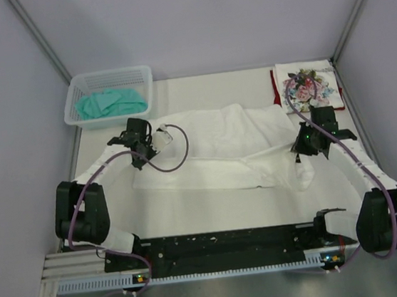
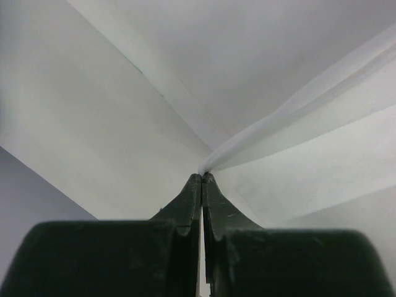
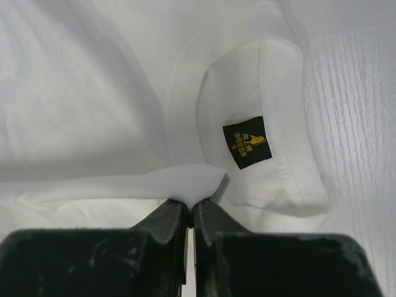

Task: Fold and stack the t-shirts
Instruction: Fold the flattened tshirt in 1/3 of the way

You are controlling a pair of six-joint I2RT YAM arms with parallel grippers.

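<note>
A large white t-shirt (image 1: pixel 217 150) lies spread and partly folded across the middle of the table, plain side up. My left gripper (image 1: pixel 141 149) is shut on its left edge; in the left wrist view the fingertips (image 2: pixel 202 178) pinch a thin fold of white cloth (image 2: pixel 297 117). My right gripper (image 1: pixel 304 143) is shut on its right end; in the right wrist view it (image 3: pixel 190 207) pinches a white fold just below the collar and its black label (image 3: pixel 246 142). A folded rose-print shirt (image 1: pixel 311 85) lies on a dark red one (image 1: pixel 275 86) at the back right.
A pale mesh basket (image 1: pixel 110 95) holding teal cloth (image 1: pixel 111 102) stands at the back left. Grey walls close in the table on the left, right and back. The arm bases and a black rail (image 1: pixel 224 244) run along the near edge.
</note>
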